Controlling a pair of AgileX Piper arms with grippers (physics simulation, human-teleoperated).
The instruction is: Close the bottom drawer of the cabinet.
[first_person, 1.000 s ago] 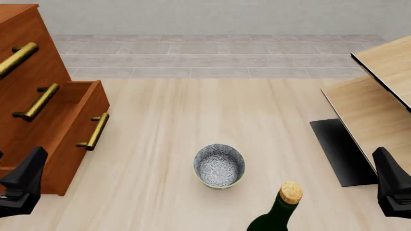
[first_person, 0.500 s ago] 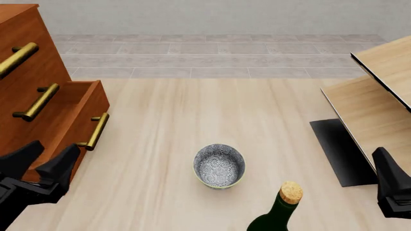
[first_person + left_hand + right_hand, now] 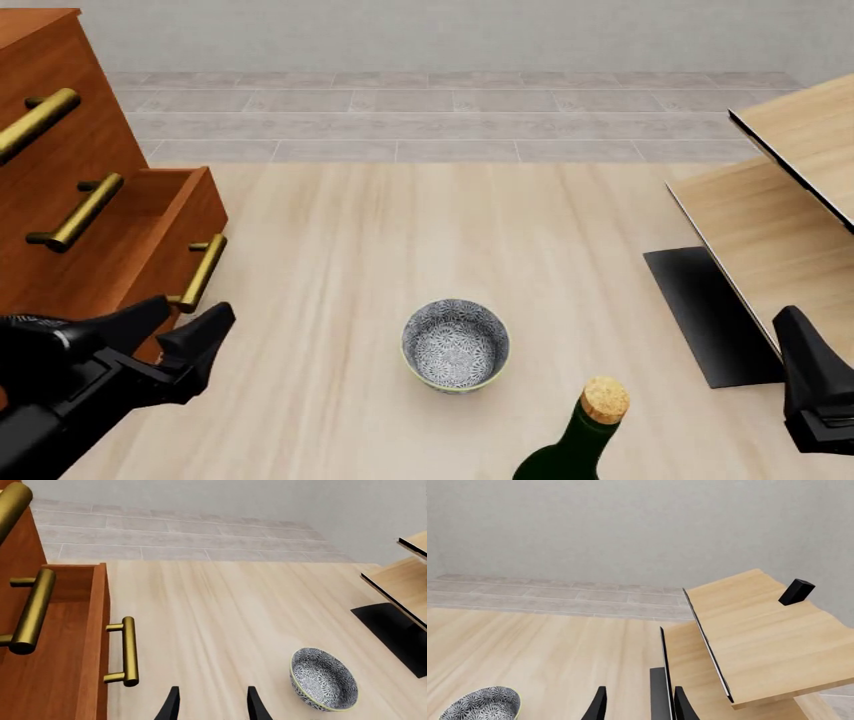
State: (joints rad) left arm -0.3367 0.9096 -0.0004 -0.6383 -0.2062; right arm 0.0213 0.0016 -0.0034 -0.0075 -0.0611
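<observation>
The reddish-brown cabinet (image 3: 67, 140) stands at the left of the front view. Its bottom drawer (image 3: 180, 235) is pulled out, and its brass bar handle (image 3: 203, 272) faces the table's middle. In the left wrist view the drawer (image 3: 92, 645) and its handle (image 3: 129, 651) lie just ahead and to one side of the fingers. My left gripper (image 3: 191, 312) is open and empty, close in front of the handle's near end, not touching it; it also shows in the left wrist view (image 3: 211, 705). My right gripper (image 3: 639, 702) is open and empty at the right front.
A patterned bowl (image 3: 457, 345) sits in the middle of the table, also in the left wrist view (image 3: 323, 686). A green bottle with a cork (image 3: 594, 425) stands at the front edge. Pale wood panelled furniture (image 3: 787, 190) on a black base (image 3: 701, 310) fills the right side.
My left gripper has moved forward and to the right, from the front left corner to just before the bottom drawer's handle. The right arm has not moved.
</observation>
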